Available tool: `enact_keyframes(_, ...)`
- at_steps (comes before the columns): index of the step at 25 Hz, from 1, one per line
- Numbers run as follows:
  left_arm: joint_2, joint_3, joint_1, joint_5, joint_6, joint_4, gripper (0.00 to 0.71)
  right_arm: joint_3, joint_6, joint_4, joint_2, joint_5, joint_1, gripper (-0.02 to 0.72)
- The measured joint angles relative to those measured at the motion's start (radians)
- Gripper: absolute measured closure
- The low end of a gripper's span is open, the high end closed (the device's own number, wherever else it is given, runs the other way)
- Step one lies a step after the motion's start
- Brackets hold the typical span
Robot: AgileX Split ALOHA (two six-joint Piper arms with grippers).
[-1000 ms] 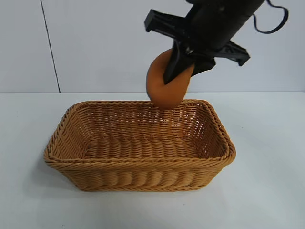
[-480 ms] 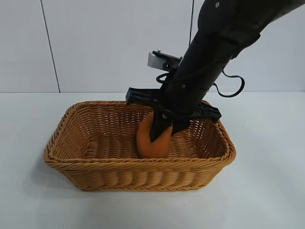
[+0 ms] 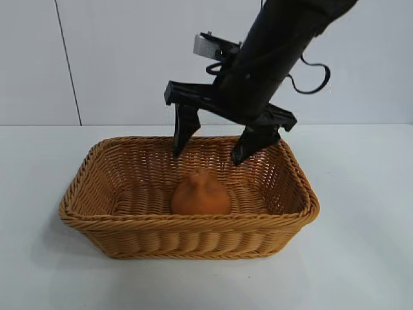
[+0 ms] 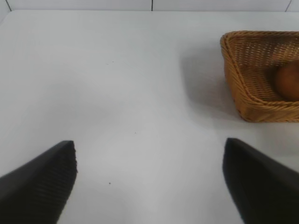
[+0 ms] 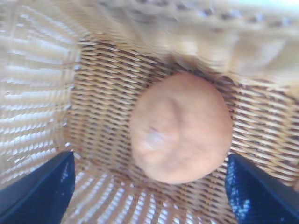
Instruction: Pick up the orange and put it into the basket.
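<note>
The orange (image 3: 201, 195) is a matte orange-brown lump with a puckered top, resting on the floor of the honey-tan wicker basket (image 3: 193, 223), near its front wall. My right gripper (image 3: 208, 154) hangs open just above it, one finger on each side and clear of it. In the right wrist view the orange (image 5: 181, 127) lies on the basket weave (image 5: 93, 112) beyond my open right gripper (image 5: 149, 186). My left gripper (image 4: 149, 179) is open over bare table, away from the basket (image 4: 243, 100), where the orange (image 4: 288, 80) shows inside.
The basket stands alone on a white table (image 3: 361, 258). A white panelled wall (image 3: 129, 58) rises behind it. A black cable (image 3: 310, 81) loops from the right arm above the basket's far rim.
My right gripper carried the orange down from above the far rim into the basket, opened and let it go, then rose a little. The orange now rests free. The left arm stayed put.
</note>
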Motion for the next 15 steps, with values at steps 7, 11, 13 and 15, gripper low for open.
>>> enact_keyframes(7,0.000,0.000,0.000,0.000,0.000,0.000,0.101,-0.056,0.036,-0.141,-0.001,0.100,-0.146,0.094)
enact_keyframes(11,0.000,0.000,0.000,0.000,0.000,0.000,0.101,-0.056,-0.011,-0.148,-0.001,0.111,-0.315,0.094)
enact_keyframes(13,0.000,0.000,0.000,0.000,0.000,0.000,0.101,-0.056,-0.023,-0.148,-0.001,0.112,-0.403,0.094)
enact_keyframes(15,0.000,0.000,0.000,0.000,0.000,0.000,0.101,-0.056,-0.029,-0.137,-0.001,0.114,-0.498,0.094)
